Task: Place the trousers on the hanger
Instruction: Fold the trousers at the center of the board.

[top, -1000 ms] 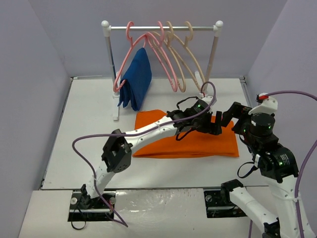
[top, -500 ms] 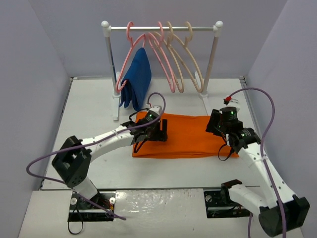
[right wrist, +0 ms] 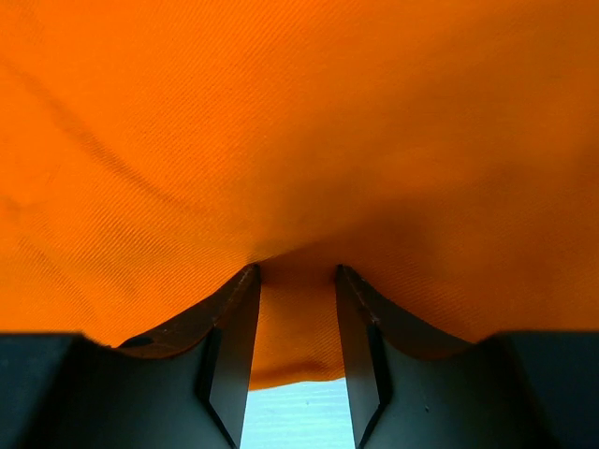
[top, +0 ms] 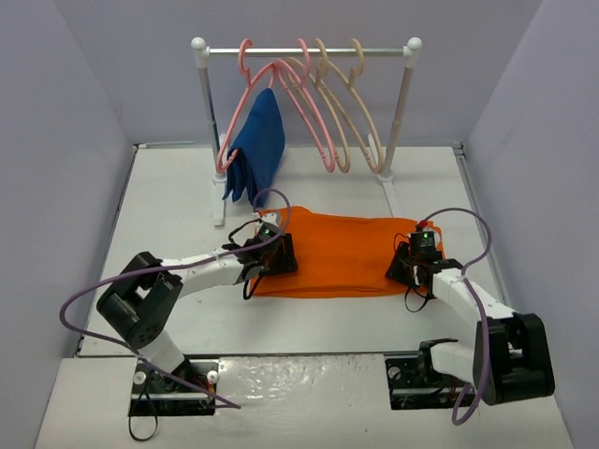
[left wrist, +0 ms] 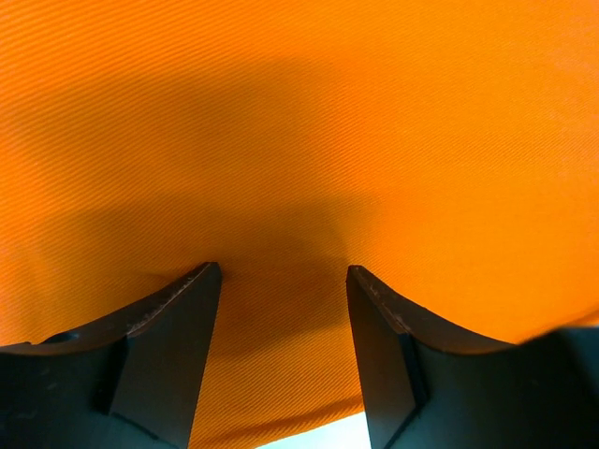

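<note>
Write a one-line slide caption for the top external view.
Left gripper and right gripper press down on opposite ends of the orange trousers; cream hanger hangs on the rail behind.

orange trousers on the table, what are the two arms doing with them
Both arms are down on the trousers, which lie folded flat on the table: the left gripper at their left end, the right gripper at their right end. The left jaws stand apart with cloth between them. The right jaws are narrower around a fold, though a firm grip cannot be confirmed. The hanger hangs on the rail, untouched.
</note>
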